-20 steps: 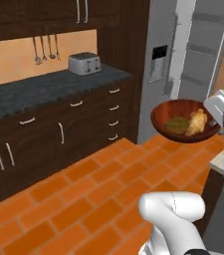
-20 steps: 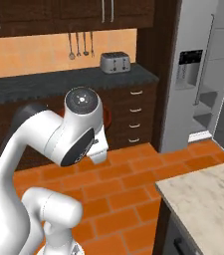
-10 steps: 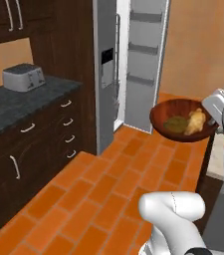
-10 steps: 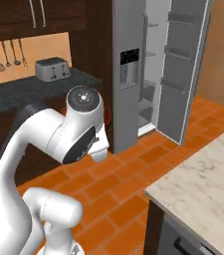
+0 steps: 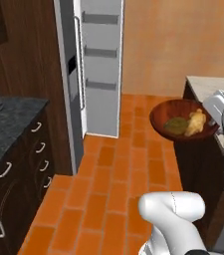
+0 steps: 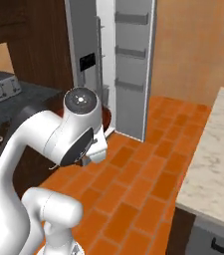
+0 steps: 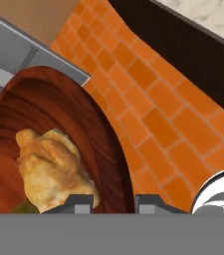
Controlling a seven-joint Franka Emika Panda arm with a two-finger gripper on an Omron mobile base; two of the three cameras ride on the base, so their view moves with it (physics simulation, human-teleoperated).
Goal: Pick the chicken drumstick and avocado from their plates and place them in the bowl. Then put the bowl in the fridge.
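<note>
The reddish-brown wooden bowl (image 5: 169, 110) hangs in the air above the brick floor, gripped at its right rim. Inside it lie the golden chicken drumstick (image 5: 195, 122) and the dark green avocado (image 5: 175, 125). My gripper (image 5: 212, 117) is shut on the bowl's rim. The hand view shows the bowl (image 7: 58, 112) and the drumstick (image 7: 54, 169) close up, with the rim passing between the gripper (image 7: 114, 201) tips. The grey fridge (image 5: 66, 74) stands ahead, its door (image 5: 101, 69) swung open and its shelves showing. In the right base view the fridge (image 6: 83, 40) rises behind my arm. The plates are out of view.
A dark counter (image 5: 9, 129) with drawers runs along the left, with a toaster (image 6: 1, 85) on it. A marble-topped island (image 6: 218, 149) stands at the right, close to the bowl. Orange brick floor (image 5: 113, 184) lies open between them up to the fridge.
The whole view has swung as the base moved: the counter slid off to the left and the open fridge now stands ahead. The bowl stays held in the same place by the arm.
</note>
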